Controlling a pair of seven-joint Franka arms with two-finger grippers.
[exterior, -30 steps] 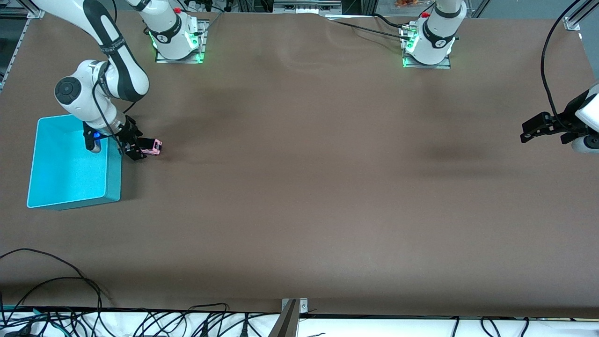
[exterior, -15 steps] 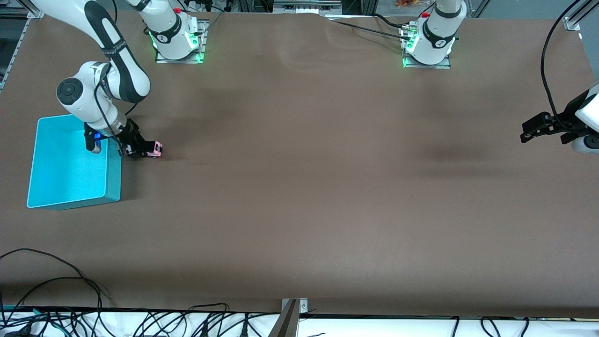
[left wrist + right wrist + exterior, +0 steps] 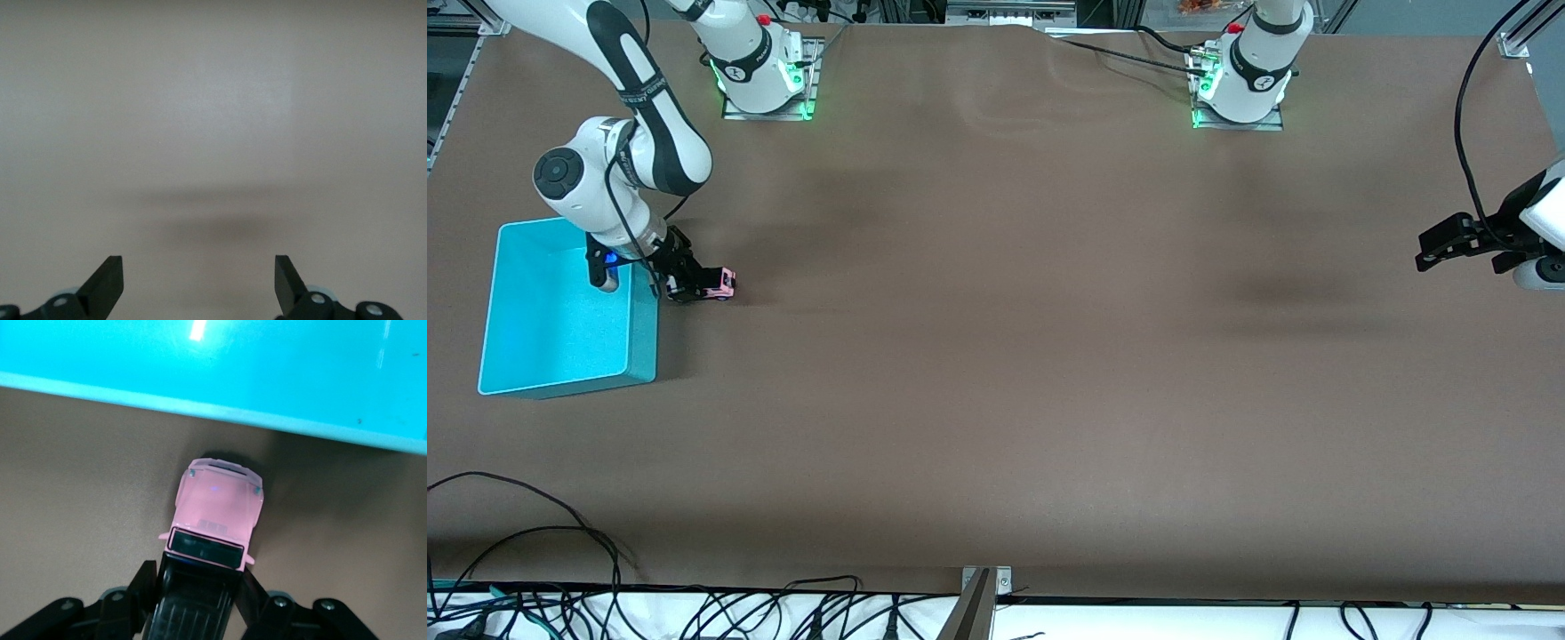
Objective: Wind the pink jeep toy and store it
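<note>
Two arms, one toy, one bin, listed view by view.

Front view. Brown table [image 3: 996, 373], robot bases along its top edge. Turquoise bin [image 3: 645, 342] sits near the table edge at the right arm's end, open side up. Pink jeep toy [image 3: 718, 284] stands on the table just beside the bin, on the bin's side toward the left arm's end. Right gripper [image 3: 694, 284] is low at the toy, with the toy's hood between fingers and bin wall, its fingers pinching the toy's black-roofed rear. Left gripper [image 3: 1427, 252] hangs above the table edge at the left arm's end, well apart from toy and bin; this arm waits. Loose black cables [image 3: 560, 569] lie along the table edge nearest the camera.

Left wrist view. Left gripper [image 3: 199, 283] with fingers spread wide; only bare brown table [image 3: 213, 120] and a soft shadow show between and past the fingers.

Right wrist view. Right gripper [image 3: 200, 587] clamped on the pink jeep toy [image 3: 217, 510] at both sides of its black roof. Pale-pink hood points at the turquoise bin [image 3: 267, 380]; hood and bin wall stand near each other, and contact cannot be told. Toy rests on the table [image 3: 73, 493].
</note>
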